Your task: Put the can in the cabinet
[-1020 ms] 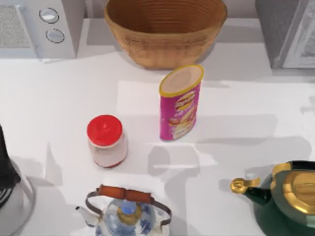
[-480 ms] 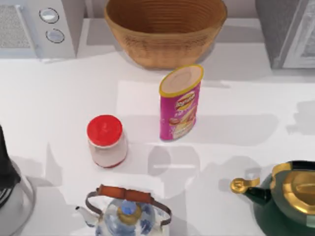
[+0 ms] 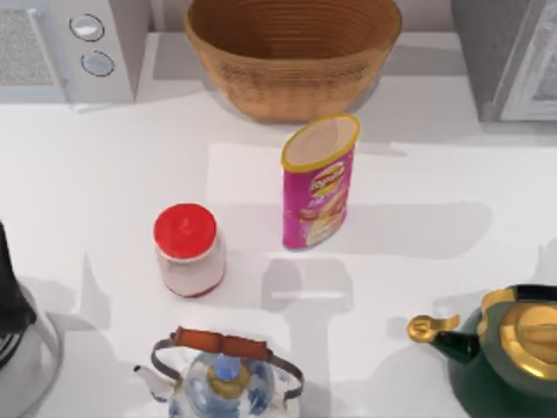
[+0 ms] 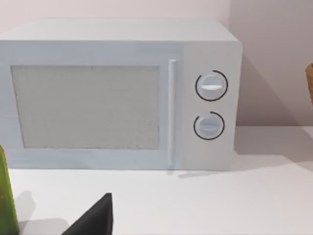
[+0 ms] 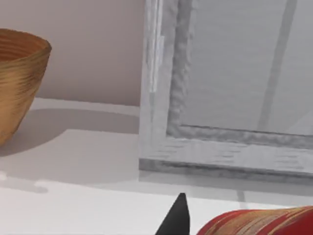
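Observation:
A magenta can (image 3: 318, 181), a tall cylinder with a yellow rim and a pale top, stands upright near the middle of the table, just in front of the basket. The grey cabinet (image 3: 509, 57) stands at the back right, and its framed door (image 5: 225, 83) looms close in the right wrist view. A dark tip of my right gripper (image 5: 177, 219) pokes in at that view's edge, facing the cabinet. A dark tip of my left gripper (image 4: 94, 219) faces the microwave (image 4: 122, 93) in the left wrist view. A red can is right at my right gripper's fingers.
A wicker basket (image 3: 291, 52) sits at the back centre and the microwave (image 3: 70, 48) at the back left. A red-lidded jar (image 3: 186, 249) stands left of the magenta can. Along the front are a blue-white teapot (image 3: 222, 374), a green-gold kettle (image 3: 513, 357) and a black-and-silver object (image 3: 17, 331).
Shadows on the right half of the table have shifted and shrunk toward the right edge. The magenta can, the jar and the other objects have not moved.

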{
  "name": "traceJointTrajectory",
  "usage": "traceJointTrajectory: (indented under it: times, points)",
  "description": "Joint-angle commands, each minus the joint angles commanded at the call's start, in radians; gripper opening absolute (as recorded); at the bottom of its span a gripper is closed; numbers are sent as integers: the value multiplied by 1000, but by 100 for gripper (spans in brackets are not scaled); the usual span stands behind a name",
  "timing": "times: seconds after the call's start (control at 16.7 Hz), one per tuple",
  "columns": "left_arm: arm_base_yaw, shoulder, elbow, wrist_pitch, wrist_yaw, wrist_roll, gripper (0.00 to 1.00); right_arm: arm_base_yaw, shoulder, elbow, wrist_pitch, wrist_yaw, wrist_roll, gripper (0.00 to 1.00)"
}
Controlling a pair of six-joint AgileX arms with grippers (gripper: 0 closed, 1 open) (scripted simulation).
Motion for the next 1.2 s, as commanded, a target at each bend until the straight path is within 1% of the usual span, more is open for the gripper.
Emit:
traceJointTrajectory:
  times: [0.18,0.3,0.72,0.96,1.2]
  points:
    - [0,0,0,0,0,0,100,21,-144,-114,31,50,46,0]
    - [0,0,0,0,0,0,100,29,-189,-149,40,68,68,0]
    - [0,0,0,0,0,0,100,28,-186,-143,38,70,73,0]
    - [0,0,0,0,0,0,100,37,-96,-6,10,86,86,0]
    - [0,0,0,0,0,0,100,63,87,240,-48,115,104,0]
